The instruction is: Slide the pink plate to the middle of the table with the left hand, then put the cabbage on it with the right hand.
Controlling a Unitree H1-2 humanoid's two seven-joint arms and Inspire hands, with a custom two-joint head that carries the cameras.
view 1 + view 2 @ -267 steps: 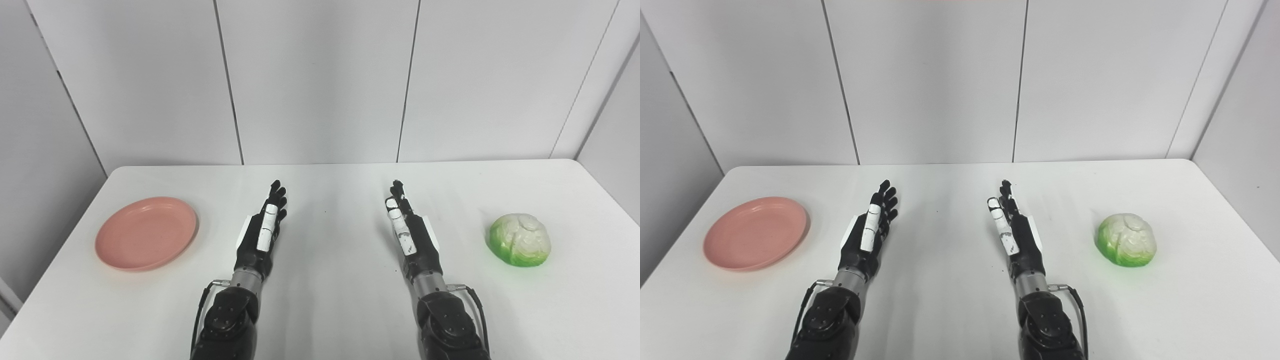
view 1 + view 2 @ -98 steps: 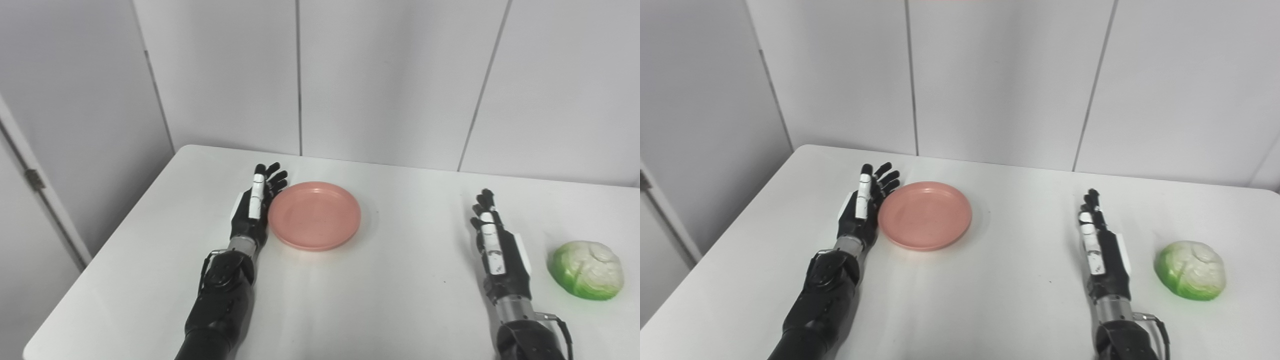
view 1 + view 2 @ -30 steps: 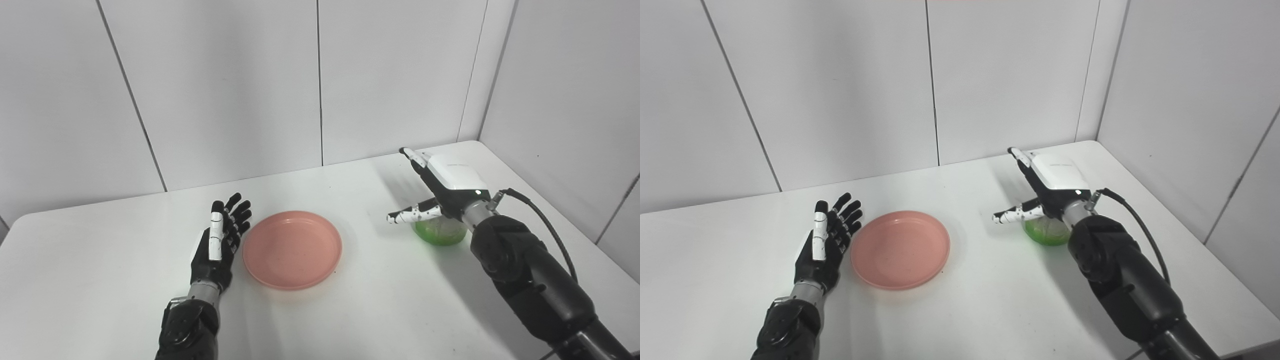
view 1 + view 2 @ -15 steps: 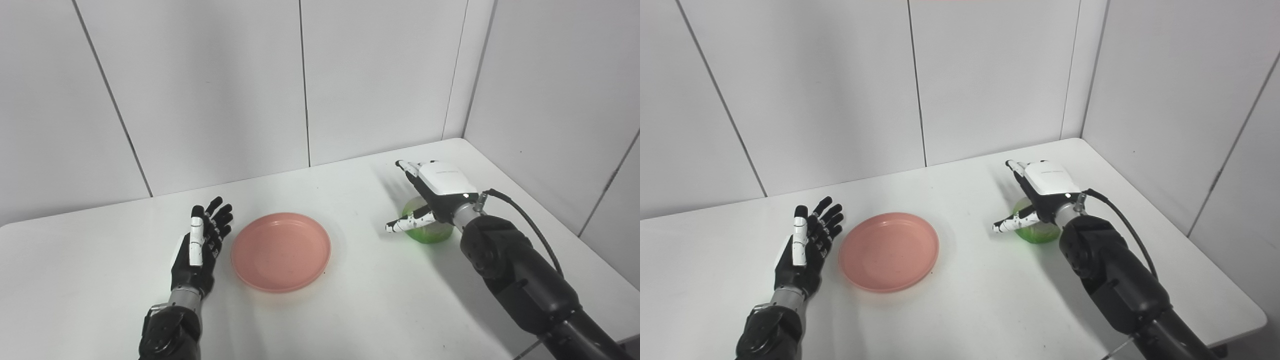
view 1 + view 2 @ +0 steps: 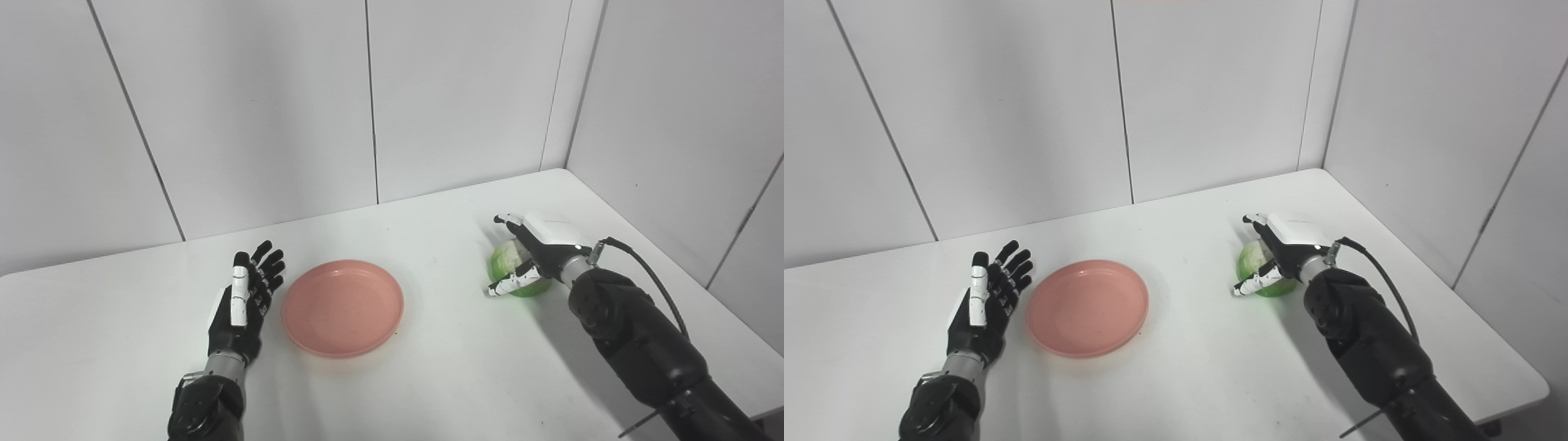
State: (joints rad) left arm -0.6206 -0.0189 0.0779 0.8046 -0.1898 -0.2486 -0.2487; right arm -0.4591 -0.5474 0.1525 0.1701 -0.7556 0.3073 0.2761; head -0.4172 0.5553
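Note:
The pink plate (image 5: 342, 307) lies flat near the middle of the white table (image 5: 429, 380). My left hand (image 5: 242, 300) rests open just left of the plate, fingers spread, a small gap from its rim. The green and white cabbage (image 5: 506, 260) sits on the table to the right of the plate. My right hand (image 5: 536, 248) is lowered over the cabbage from the right, fingers and thumb curved around it and still apart; I cannot tell if they touch it. The hand hides much of the cabbage.
The table's right edge (image 5: 1494, 343) and far right corner are close to the cabbage. Grey wall panels (image 5: 367, 92) stand right behind the table and along its right side.
My right hand has come down over the cabbage, its fingers curving around it. The left hand and the plate have stayed in place. The camera barely shifted.

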